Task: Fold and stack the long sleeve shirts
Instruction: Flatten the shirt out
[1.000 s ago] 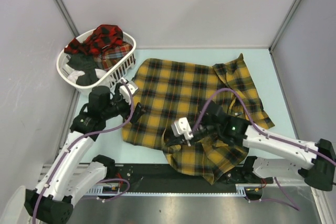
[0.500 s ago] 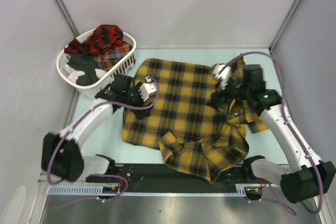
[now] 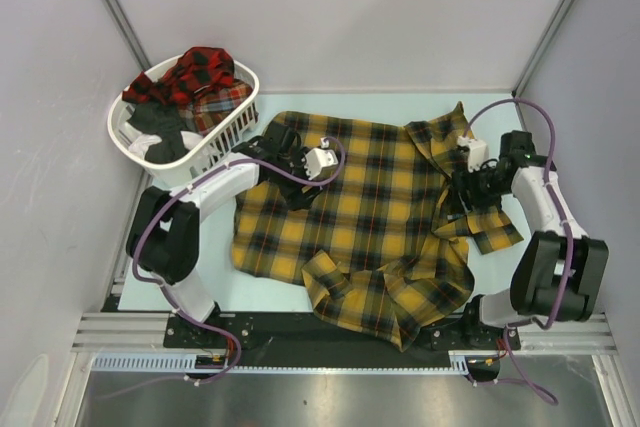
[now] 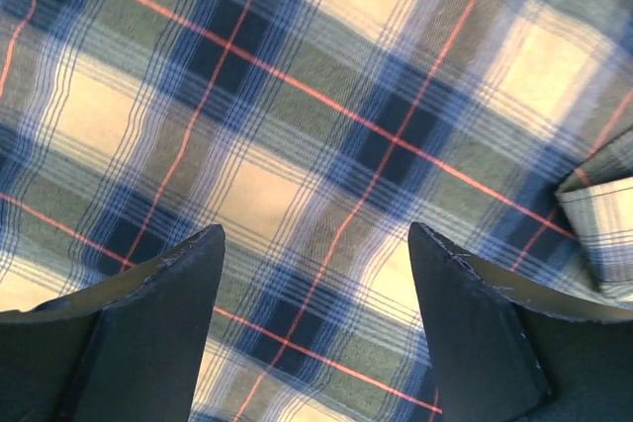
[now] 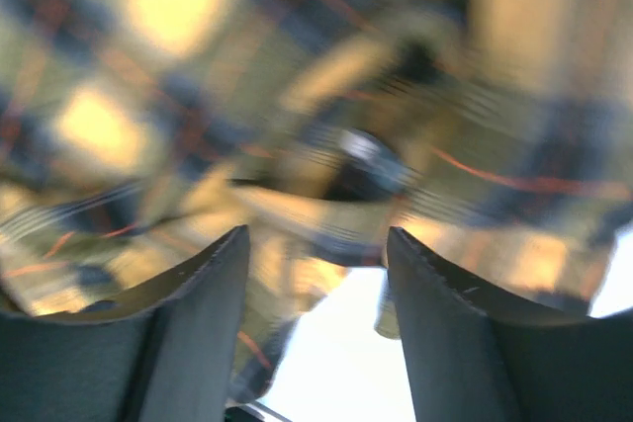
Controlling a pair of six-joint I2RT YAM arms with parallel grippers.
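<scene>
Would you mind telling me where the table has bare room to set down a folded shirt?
Bare table runs along the far edge behind the yellow shirt, and near-left between that shirt and the left arm. The basket corner and the right side by the right arm are crowded.

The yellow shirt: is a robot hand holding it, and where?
No. The left gripper hangs open over the yellow shirt, with nothing between its jaws. The right gripper looks blurred, but its jaws stand apart, with nothing pinched.
</scene>
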